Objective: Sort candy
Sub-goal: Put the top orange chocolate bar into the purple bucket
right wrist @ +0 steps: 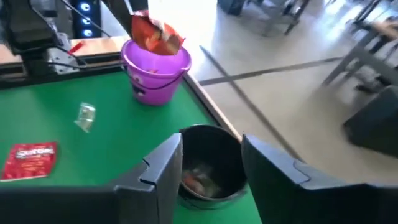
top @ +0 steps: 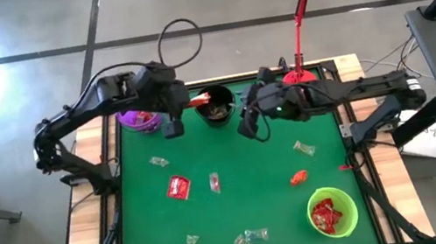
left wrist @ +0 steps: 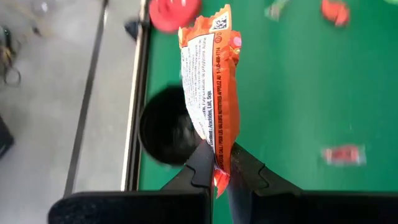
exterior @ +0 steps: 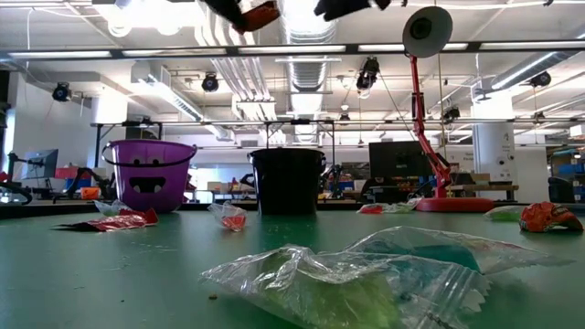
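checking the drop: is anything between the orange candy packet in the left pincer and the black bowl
Nothing visible. The left pincer holds the orange packet above the table, the black bowl is open-topped beside it, and the right pincer is over the bowl's other side.

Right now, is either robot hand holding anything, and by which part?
The left hand pinches an orange candy packet by one end. The right hand holds nothing.

The back edge of the table point(top: 145, 241) is crowded: the purple bowl point(top: 140, 120) and black bowl point(top: 215, 105) stand side by side, with the left gripper point(top: 173, 128) between them and the right gripper point(top: 247, 125) just beside the black bowl, near the red lamp point(top: 302, 28). The middle of the green mat is more open, though scattered candy point(top: 178, 186) dots it. The green bowl point(top: 332, 212) blocks the front right corner.
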You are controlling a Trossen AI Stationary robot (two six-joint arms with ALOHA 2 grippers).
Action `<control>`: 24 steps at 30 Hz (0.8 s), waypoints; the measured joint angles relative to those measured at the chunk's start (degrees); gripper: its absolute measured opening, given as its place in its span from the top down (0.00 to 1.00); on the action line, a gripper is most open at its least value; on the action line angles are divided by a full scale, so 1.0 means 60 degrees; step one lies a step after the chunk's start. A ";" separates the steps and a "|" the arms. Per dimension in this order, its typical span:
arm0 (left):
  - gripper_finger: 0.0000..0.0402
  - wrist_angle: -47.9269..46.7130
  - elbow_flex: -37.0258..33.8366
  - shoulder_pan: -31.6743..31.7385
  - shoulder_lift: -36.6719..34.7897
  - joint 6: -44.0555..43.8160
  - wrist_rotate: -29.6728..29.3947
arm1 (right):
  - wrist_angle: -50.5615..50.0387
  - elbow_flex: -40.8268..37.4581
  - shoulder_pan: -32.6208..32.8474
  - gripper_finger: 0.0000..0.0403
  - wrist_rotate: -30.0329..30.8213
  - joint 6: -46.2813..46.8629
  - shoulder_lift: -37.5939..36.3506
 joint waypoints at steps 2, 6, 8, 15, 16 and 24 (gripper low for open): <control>1.00 0.0768 -0.0489 0.0001 -0.0269 -0.0038 0.0131 | 0.0358 0.0000 -0.0110 0.58 -0.0525 -0.0147 0.0205; 1.00 0.1942 -0.1397 0.0007 -0.0783 -0.0297 0.0166 | 0.1241 0.0000 -0.0140 0.57 -0.1080 -0.0953 0.0536; 1.00 0.2460 -0.1853 0.0010 -0.1132 -0.0485 0.0166 | 0.1769 0.0000 -0.0145 0.57 -0.1081 -0.1521 0.0706; 1.00 0.4472 -0.3398 0.0010 -0.2278 -0.0868 0.0783 | 0.2385 0.0000 -0.0498 0.57 -0.1090 -0.1560 0.1085; 1.00 0.4730 -0.3559 0.0010 -0.2382 -0.0870 0.0985 | 0.2447 0.0000 -0.0550 0.57 -0.1143 -0.1550 0.1113; 1.00 0.5172 -0.4205 0.0010 -0.2315 -0.0894 0.1477 | 0.3374 0.0000 -0.0647 0.57 -0.1933 -0.1618 0.1206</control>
